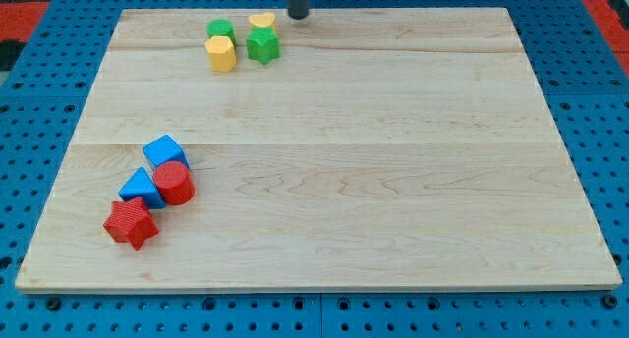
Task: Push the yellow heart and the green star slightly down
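The yellow heart (pixel 261 22) lies at the view's top, near the board's far edge. The green star (pixel 262 45) sits just below it, touching or nearly touching it. My tip (pixel 297 15) is just to the right of the yellow heart, a small gap away, at about the heart's height. The rod comes down from the view's top edge.
A green block (pixel 220 29) and a yellow block (pixel 222 54) sit left of the star. At lower left are a blue block (pixel 164 151), a red cylinder (pixel 175 183), another blue block (pixel 141 189) and a red star (pixel 131 224). The wooden board (pixel 393 161) lies on a blue pegboard.
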Robot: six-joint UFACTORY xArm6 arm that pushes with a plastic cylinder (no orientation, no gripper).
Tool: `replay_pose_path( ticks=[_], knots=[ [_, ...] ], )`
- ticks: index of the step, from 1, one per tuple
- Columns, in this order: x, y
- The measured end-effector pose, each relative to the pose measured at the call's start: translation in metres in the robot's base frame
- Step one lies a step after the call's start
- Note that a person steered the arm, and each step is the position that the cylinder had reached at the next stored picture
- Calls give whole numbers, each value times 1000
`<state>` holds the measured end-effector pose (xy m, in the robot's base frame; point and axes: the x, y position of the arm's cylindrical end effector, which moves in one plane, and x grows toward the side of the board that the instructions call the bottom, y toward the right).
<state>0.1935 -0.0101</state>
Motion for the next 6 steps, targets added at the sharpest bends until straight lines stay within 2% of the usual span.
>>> replay_pose_path(
  ticks=[1,3,5,6],
  knots=[
    [5,-6],
    [8,-61],
    [22,-71],
    [14,-37]
  ],
)
